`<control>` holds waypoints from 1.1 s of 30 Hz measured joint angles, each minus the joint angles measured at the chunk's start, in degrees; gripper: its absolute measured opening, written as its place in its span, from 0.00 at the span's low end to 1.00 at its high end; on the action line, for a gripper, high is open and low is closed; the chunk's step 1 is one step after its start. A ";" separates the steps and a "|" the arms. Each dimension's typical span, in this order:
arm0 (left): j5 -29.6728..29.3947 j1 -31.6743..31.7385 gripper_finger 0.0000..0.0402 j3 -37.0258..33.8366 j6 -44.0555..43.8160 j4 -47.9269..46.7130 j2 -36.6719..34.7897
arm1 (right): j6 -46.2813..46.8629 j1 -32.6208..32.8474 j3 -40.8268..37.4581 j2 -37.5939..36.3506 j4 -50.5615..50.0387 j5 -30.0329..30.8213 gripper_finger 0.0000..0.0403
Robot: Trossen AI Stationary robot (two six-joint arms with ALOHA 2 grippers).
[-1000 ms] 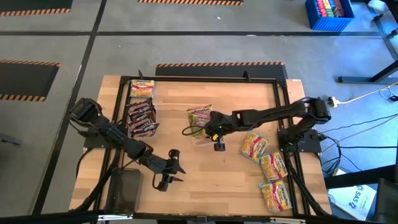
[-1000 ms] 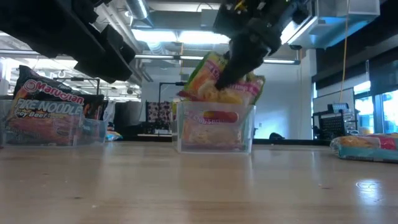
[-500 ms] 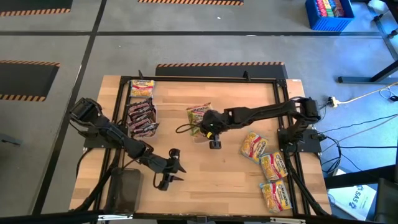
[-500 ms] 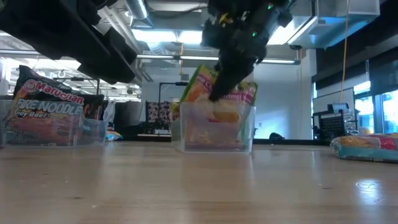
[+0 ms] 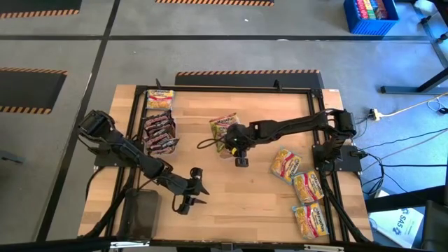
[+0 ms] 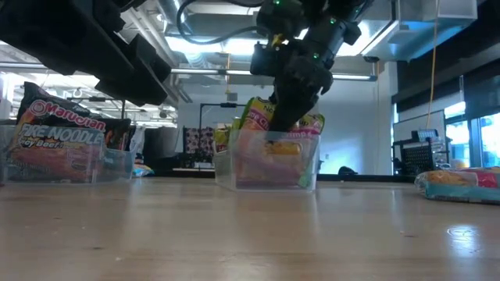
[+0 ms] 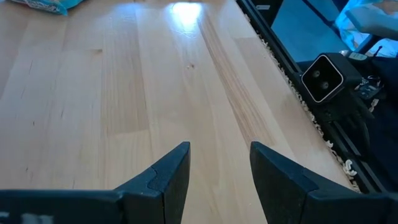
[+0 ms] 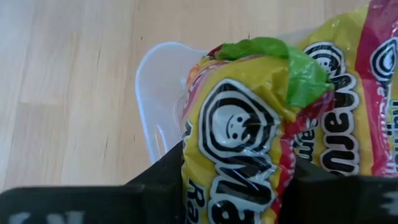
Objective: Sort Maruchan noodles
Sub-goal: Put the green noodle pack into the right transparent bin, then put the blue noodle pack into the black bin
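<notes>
My right gripper (image 5: 233, 144) is shut on a yellow Maruchan packet (image 8: 249, 137) inside a clear tray (image 6: 269, 162) at the table's middle. A second yellow packet (image 8: 373, 93) stands in the same tray beside it. My left gripper (image 7: 214, 177) is open and empty over bare wood near the table's front edge, and it also shows in the high view (image 5: 190, 194). Dark maroon packets (image 5: 159, 133) stand on edge in a clear tray (image 6: 117, 164) at the left. Another yellow packet (image 5: 160, 99) lies at the far left. My right gripper pinches the yellow packet's two flat faces (image 8: 205, 174) between its two fingers (image 8: 161, 180). The fingers come from above, slanting from the table's right side (image 6: 289, 101). The packet stands tilted on edge, its lower part down inside the clear tray, its crinkled top (image 6: 258, 113) above the rim.
Three loose yellow packets (image 5: 287, 164) (image 5: 308, 186) (image 5: 312, 220) lie along the table's right side. A black frame (image 5: 231, 89) runs round the table. A small camera (image 7: 323, 78) sits at the table's front edge near my left gripper. Bare wood (image 5: 238, 203) lies in the front middle.
My right gripper has gone down and a little toward the table's left edge with the yellow packet. The packet, which was above the clear tray's rim, now sits lower, down inside the tray. My left arm has kept still.
</notes>
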 joint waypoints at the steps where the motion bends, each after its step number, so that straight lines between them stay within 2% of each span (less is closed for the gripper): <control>1: 0.00 0.00 0.40 0.00 0.00 0.00 0.00 | 0.44 0.00 0.00 0.08 0.07 -0.15 0.33; 4: 0.00 0.00 0.40 0.00 0.00 0.00 0.00 | 1.19 -0.02 0.00 0.48 0.11 -1.98 0.40; 10: 0.00 0.00 0.40 0.00 0.04 0.00 0.00 | 0.85 -0.02 0.74 0.38 -0.33 -2.03 0.60; 14: 0.00 0.00 0.40 0.00 0.05 0.01 0.00 | 1.00 0.44 4.07 -1.82 -4.03 -3.32 0.67; 18: 0.00 0.00 0.40 0.00 -1.56 0.22 0.00 | 0.85 1.81 6.32 -5.92 -8.25 -4.20 0.67; 22: -1.08 -0.02 0.40 0.00 -3.94 0.48 0.00 | 0.73 3.42 4.17 -11.92 -9.34 -4.21 0.65; 26: -7.83 1.61 0.40 0.07 -4.13 2.04 0.00 | 0.63 3.95 -4.56 -18.62 -5.37 -3.88 0.62; 31: -7.09 7.74 0.40 2.83 -3.56 0.78 0.04 | -1.03 3.74 -18.26 -28.93 7.48 -1.54 0.57; 33: -6.33 11.15 0.40 5.41 -2.89 -3.73 0.02 | -2.59 3.74 -22.15 -33.14 11.62 1.13 0.55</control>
